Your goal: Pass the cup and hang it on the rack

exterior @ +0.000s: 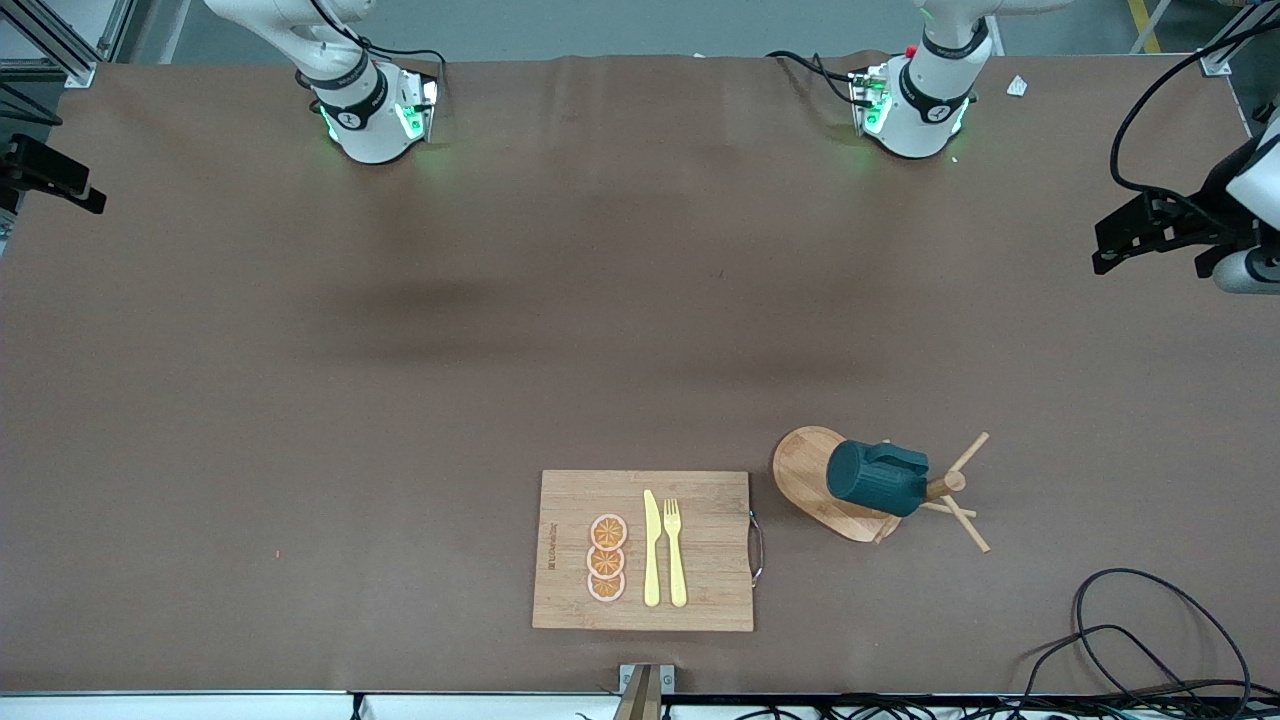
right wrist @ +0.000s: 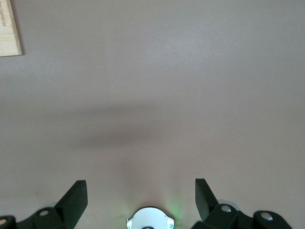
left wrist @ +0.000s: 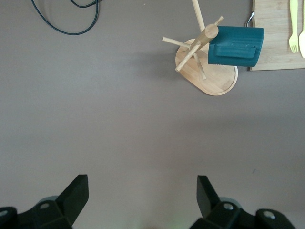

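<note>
The dark teal cup [exterior: 878, 478] hangs on its side from a peg of the light wooden rack [exterior: 805, 470], which stands near the front camera toward the left arm's end of the table. The left wrist view shows the cup [left wrist: 236, 46] on the rack [left wrist: 220, 81] from above. My left gripper [left wrist: 143, 183] is open and empty, high over bare brown table and well apart from the rack. My right gripper [right wrist: 141, 187] is open and empty too, high over bare table. Both hands show at the sides of the front view.
A wooden cutting board [exterior: 715, 570] lies beside the rack, carrying a yellow knife [exterior: 651, 548], a yellow fork [exterior: 676, 550] and three orange slices [exterior: 607, 558]. Black cables [exterior: 1150, 640] loop near the table's front corner. My black left gripper [exterior: 1165, 228] overhangs the left arm's end.
</note>
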{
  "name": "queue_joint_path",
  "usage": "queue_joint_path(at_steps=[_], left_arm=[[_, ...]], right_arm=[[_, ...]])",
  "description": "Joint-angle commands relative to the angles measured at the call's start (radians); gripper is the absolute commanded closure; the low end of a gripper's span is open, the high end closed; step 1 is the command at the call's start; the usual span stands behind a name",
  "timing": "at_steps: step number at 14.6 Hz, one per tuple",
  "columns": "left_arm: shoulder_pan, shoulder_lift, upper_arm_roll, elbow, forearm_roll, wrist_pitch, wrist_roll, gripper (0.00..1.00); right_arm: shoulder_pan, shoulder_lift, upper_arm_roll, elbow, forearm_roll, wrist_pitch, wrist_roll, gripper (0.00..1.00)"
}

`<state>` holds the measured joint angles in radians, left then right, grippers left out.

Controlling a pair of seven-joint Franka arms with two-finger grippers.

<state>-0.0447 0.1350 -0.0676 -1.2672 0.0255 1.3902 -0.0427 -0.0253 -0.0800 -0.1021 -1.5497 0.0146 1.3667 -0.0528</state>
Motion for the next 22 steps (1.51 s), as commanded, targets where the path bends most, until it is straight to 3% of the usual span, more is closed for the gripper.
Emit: queue_joint_path(at_steps=[1,10,22], left_arm=[[-0.049,-0.043,0.072,-0.020,-0.022,-0.011,-0.008,0.00],[-0.049,-0.083,0.078,-0.162,-0.019,0.124,-0.016,0.00],[-0.037,-0.048,0.083,-0.144,-0.015,0.135,0.000,0.00]], right_arm=[[-0.013,-0.018,0.012,-0.020,-0.012,0.008,-0.015,0.00],[-0.013,-0.018,0.013,-0.020,-0.005,0.006,-0.015,0.00],[-0.013,-0.018,0.013,-0.021,0.001,0.002,-0.015,0.00]])
